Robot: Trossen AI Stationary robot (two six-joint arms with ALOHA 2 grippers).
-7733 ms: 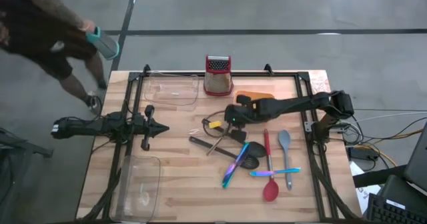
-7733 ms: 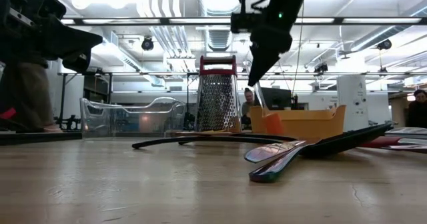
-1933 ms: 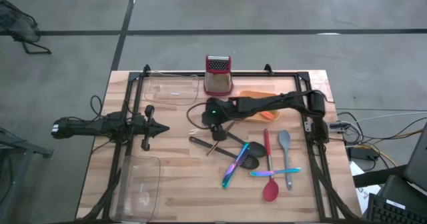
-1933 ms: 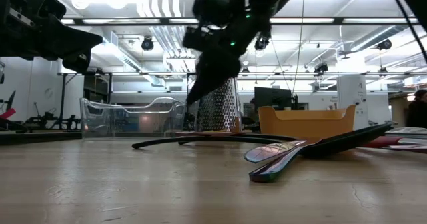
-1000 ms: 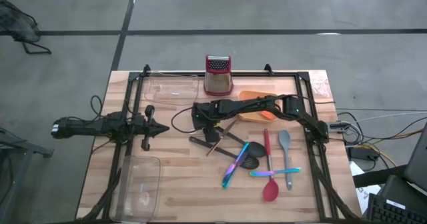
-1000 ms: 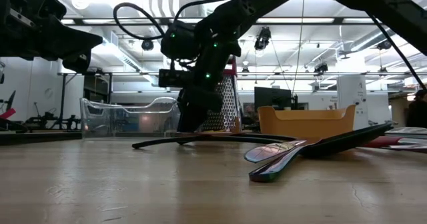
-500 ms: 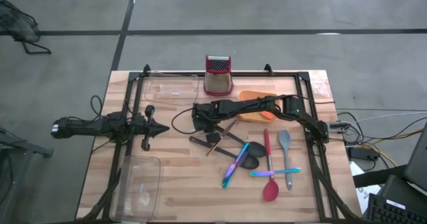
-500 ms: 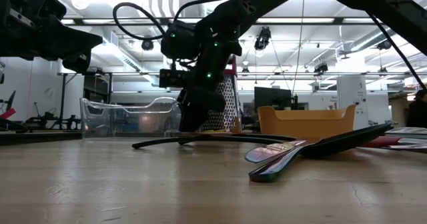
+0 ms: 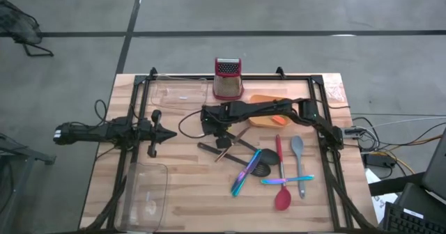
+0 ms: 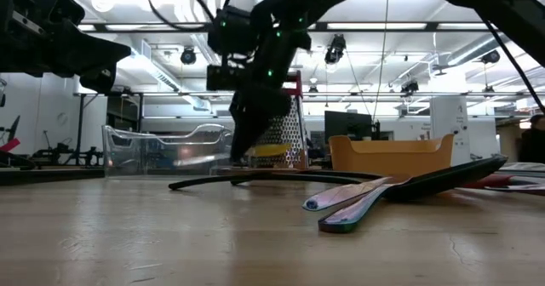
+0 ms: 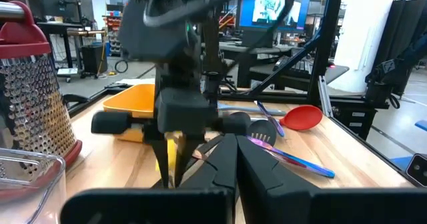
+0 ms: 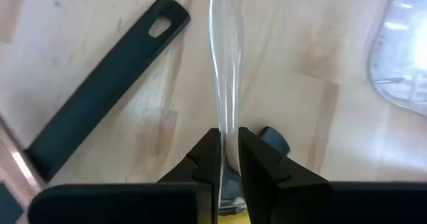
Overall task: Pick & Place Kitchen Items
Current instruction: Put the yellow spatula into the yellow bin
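The right end effector (image 12: 229, 147) pinches a clear handle (image 12: 225, 64) above the counter (image 12: 313, 104), a black handle (image 12: 100, 97) lying beside it.

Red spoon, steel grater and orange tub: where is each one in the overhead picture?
red spoon (image 9: 281, 199): high view, on its bowl.
steel grater (image 9: 227, 86): high view, on its metal face below the red top.
orange tub (image 9: 262, 99): high view, on its rim.
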